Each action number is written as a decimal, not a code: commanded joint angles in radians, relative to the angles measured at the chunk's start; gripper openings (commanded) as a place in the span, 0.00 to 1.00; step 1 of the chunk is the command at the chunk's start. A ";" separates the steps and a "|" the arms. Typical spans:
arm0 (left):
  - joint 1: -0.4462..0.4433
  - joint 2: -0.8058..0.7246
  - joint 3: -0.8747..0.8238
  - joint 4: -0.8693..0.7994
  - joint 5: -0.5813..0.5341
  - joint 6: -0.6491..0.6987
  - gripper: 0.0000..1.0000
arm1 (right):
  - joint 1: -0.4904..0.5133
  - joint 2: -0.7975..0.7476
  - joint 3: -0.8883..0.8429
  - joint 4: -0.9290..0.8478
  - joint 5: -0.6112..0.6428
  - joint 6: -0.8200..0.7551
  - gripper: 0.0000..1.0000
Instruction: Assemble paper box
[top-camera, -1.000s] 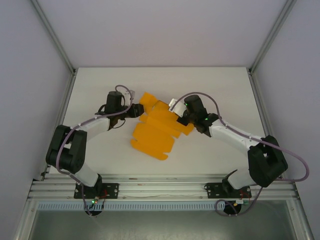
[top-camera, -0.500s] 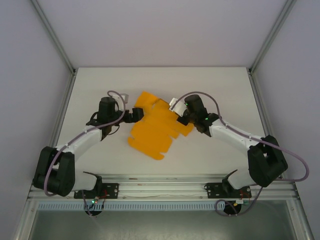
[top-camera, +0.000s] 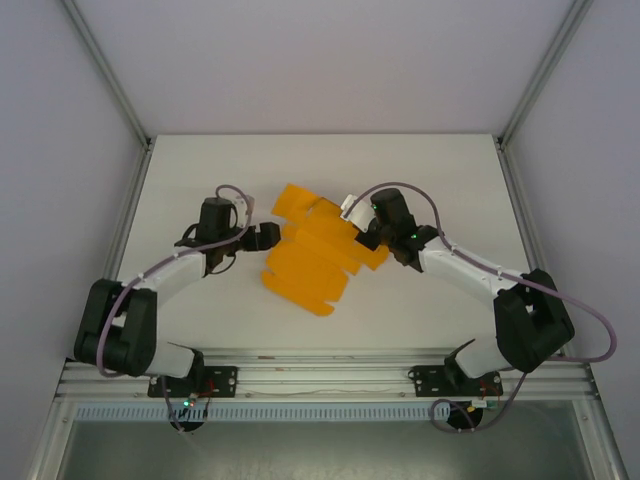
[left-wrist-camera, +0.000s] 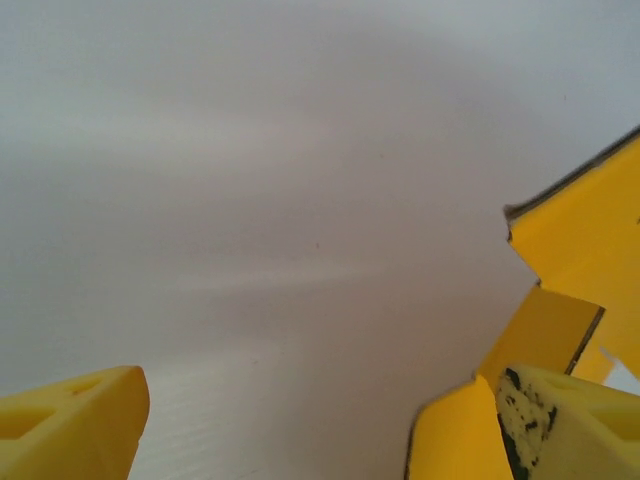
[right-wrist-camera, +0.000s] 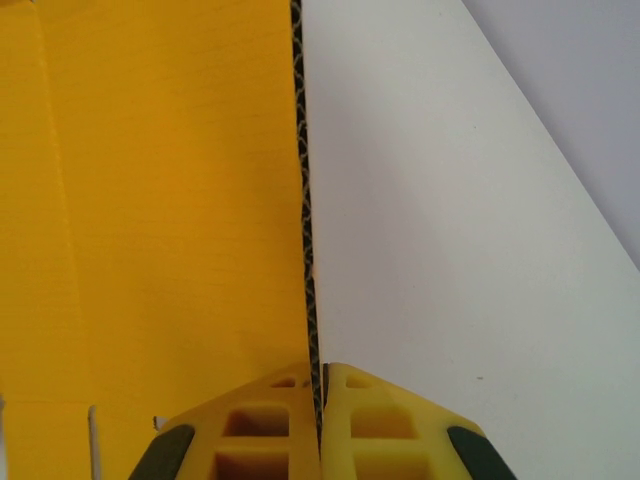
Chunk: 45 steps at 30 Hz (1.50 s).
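White table (top-camera: 440, 180) sits under both arms, with pale walls around it. We see the left gripper (top-camera: 268, 237) just beside the left edge of the paper box (top-camera: 312, 262). Its fingers (left-wrist-camera: 70, 425) are spread wide apart with nothing between them, and the orange sheet lies close by one finger. We see the right gripper (top-camera: 362, 233) at the right side of the sheet. Its fingers (right-wrist-camera: 260, 425) are pinched tight on the thin edge. We see the paper box lying mostly flat in the middle of the table, between the two grippers.

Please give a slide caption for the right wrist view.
Right gripper pinching the edge of the orange paper box, white table beyond.
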 joint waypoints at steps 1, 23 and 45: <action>-0.012 0.030 0.015 0.090 0.166 0.044 0.88 | -0.002 -0.008 0.012 0.021 -0.023 0.017 0.00; -0.046 0.233 0.037 0.348 0.476 0.009 0.19 | -0.001 -0.013 0.029 -0.016 -0.179 -0.052 0.00; -0.064 -0.010 0.027 0.000 -0.128 -0.007 1.00 | 0.074 0.072 -0.023 0.276 0.313 -0.509 0.00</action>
